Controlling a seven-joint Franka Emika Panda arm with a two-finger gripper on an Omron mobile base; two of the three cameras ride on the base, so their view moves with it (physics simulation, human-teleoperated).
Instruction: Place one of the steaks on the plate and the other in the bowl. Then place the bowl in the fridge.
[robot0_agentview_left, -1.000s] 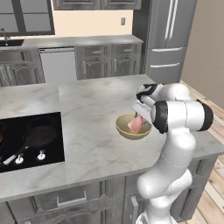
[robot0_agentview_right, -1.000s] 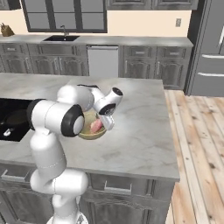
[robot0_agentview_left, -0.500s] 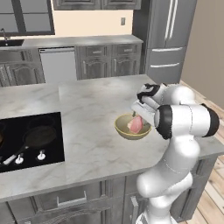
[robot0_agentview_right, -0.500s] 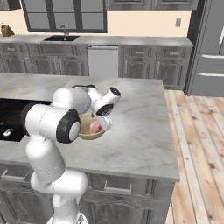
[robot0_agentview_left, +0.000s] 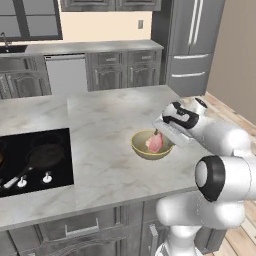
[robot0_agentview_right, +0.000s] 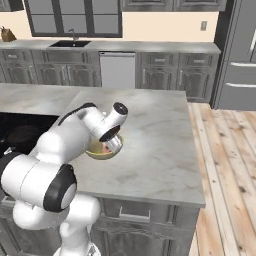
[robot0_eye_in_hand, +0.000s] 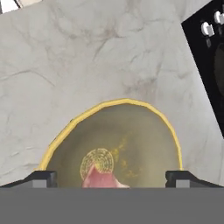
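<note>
So in the left base view you've got the bowl (robot0_agentview_left: 152, 145) sitting centre-right of the frame on the marble desk (robot0_agentview_left: 105, 120), and a steak (robot0_agentview_left: 155, 143) is already lying in it, pink slab leaning toward the right side of the bowl. Your gripper (robot0_agentview_left: 161, 131) hangs right over the bowl's right rim, just above the meat. The fridge (robot0_agentview_left: 191, 45) is way off at the upper right, steel doors shut, so the bowl is a long haul from it. Black cooktop with a frying pan (robot0_agentview_left: 44, 156) is at lower left.

Right base view: the same bowl (robot0_agentview_right: 101, 149) sits left of centre, mostly tucked behind the wrist, with a bit of the pink steak (robot0_agentview_right: 106, 148) peeking out.

Hand view is the useful one. The gripper's fingertips (robot0_eye_in_hand: 43, 179) stand wide apart at the bottom corners with nothing between them, so you're holding nothing. The bowl (robot0_eye_in_hand: 144, 131) is smooth olive with a yellow rim and spreads upward in the frame from the gripper, and the steak (robot0_eye_in_hand: 99, 178) pokes in at bottom centre, right between the jaws. I'd guess the next grab needs the rim, not the meat, so you'd shift toward an edge.
</note>
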